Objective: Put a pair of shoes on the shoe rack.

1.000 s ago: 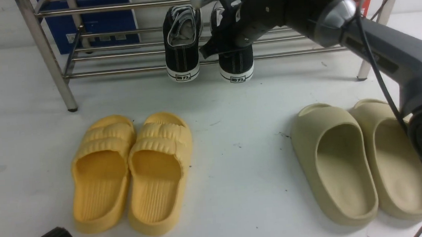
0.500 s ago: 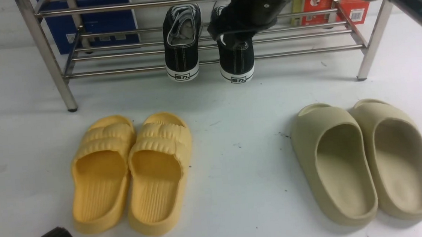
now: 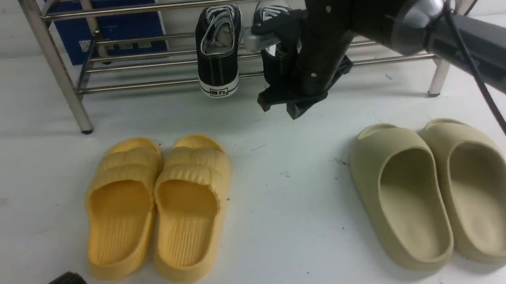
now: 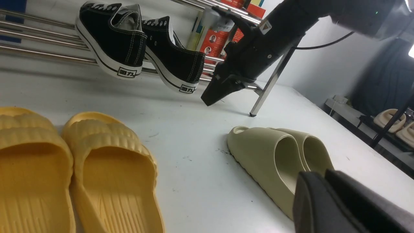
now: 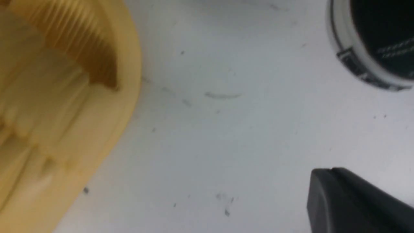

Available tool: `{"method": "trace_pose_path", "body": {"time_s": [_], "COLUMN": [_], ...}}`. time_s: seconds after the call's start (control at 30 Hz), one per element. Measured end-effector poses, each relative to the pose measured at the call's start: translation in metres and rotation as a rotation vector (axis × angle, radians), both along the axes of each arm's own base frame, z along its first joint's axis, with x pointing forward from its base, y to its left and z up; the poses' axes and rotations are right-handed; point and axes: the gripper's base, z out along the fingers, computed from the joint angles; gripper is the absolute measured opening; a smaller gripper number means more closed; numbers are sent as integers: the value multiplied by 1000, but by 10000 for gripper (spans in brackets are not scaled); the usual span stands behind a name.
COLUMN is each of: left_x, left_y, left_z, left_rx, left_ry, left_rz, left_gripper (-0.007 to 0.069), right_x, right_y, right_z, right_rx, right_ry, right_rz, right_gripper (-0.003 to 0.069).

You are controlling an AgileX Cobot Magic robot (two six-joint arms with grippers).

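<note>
Both black sneakers rest on the shoe rack's [image 3: 140, 84] lower rails, heels hanging over the front rail. The left sneaker [image 3: 217, 50] shows fully; the right sneaker [image 3: 275, 63] is partly hidden behind my right gripper [image 3: 284, 105]. That gripper hangs just in front of the rack, above the table, shut and empty. The left wrist view shows the sneakers [image 4: 116, 42] [image 4: 176, 60] side by side, the right gripper [image 4: 208, 98] apart from them. A sneaker heel [image 5: 372, 48] shows in the right wrist view. My left gripper [image 4: 318, 184] is well above the table at the near left, shut, holding nothing.
Yellow ribbed slides [image 3: 158, 203] lie at the front left, beige-olive slides [image 3: 433, 191] at the front right. A blue box [image 3: 109, 31] and red boxes [image 4: 215, 40] stand behind the rack. The rack's right front leg [image 3: 437, 78] stands near my right arm.
My right gripper has drawn back from the right sneaker, come down in front of the rack and shut empty. Both sneakers stay on the rails. The left arm has not moved.
</note>
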Motion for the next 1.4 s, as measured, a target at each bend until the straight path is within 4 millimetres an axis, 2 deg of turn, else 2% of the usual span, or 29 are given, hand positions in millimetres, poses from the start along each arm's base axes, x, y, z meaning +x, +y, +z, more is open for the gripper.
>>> {"method": "trace_pose_path", "body": {"time_s": [0.17, 0.43, 0.63, 0.8, 0.9, 0.93, 0.97, 1.07, 1.1, 1.13, 1.17, 1.23, 1.27, 1.3, 1.33, 1.37, 1.4], "left_x": [0, 0, 0, 0, 0, 0, 0, 0, 0, 0, 0, 0, 0, 0, 0, 0, 0], "left_y": [0, 0, 0, 0, 0, 0, 0, 0, 0, 0, 0, 0, 0, 0, 0, 0, 0], "left_z": [0, 0, 0, 0, 0, 0, 0, 0, 0, 0, 0, 0, 0, 0, 0, 0, 0], "left_rx": [0, 0, 0, 0, 0, 0, 0, 0, 0, 0, 0, 0, 0, 1, 1, 1, 1], "left_ry": [0, 0, 0, 0, 0, 0, 0, 0, 0, 0, 1, 1, 1, 1, 1, 1, 1], "left_rz": [0, 0, 0, 0, 0, 0, 0, 0, 0, 0, -1, 0, 0, -1, -1, -1, -1], "left_gripper": [59, 67, 73, 73, 74, 76, 76, 80, 82, 82, 82, 84, 85, 88, 89, 90, 90], "right_x": [17, 24, 25, 15, 1, -11, -14, -39, -52, -52, -69, -94, -99, -120, -125, -147, -147], "right_y": [-7, -7, -7, -8, -8, -9, -9, -13, -17, -17, -24, -34, -36, -48, -51, -64, -63], "right_z": [-3, -2, -3, 8, 23, 36, 40, 84, 104, 103, 124, 146, 146, 155, 157, 160, 160], "right_rx": [47, 73, 65, 25, -4, -25, -30, -20, -6, -8, 8, 23, 19, 22, 22, 21, 21], "right_ry": [-92, -167, -166, -74, -16, 13, 17, -26, -58, -54, -83, -105, -96, -91, -89, -77, -76], "right_rz": [-59, -70, -84, -70, -28, 0, 8, 53, 65, 66, 74, 79, 80, 75, 74, 62, 63], "right_gripper": [8, 15, 19, 23, 25, 26, 26, 26, 27, 27, 28, 27, 27, 27, 27, 27, 27]}}
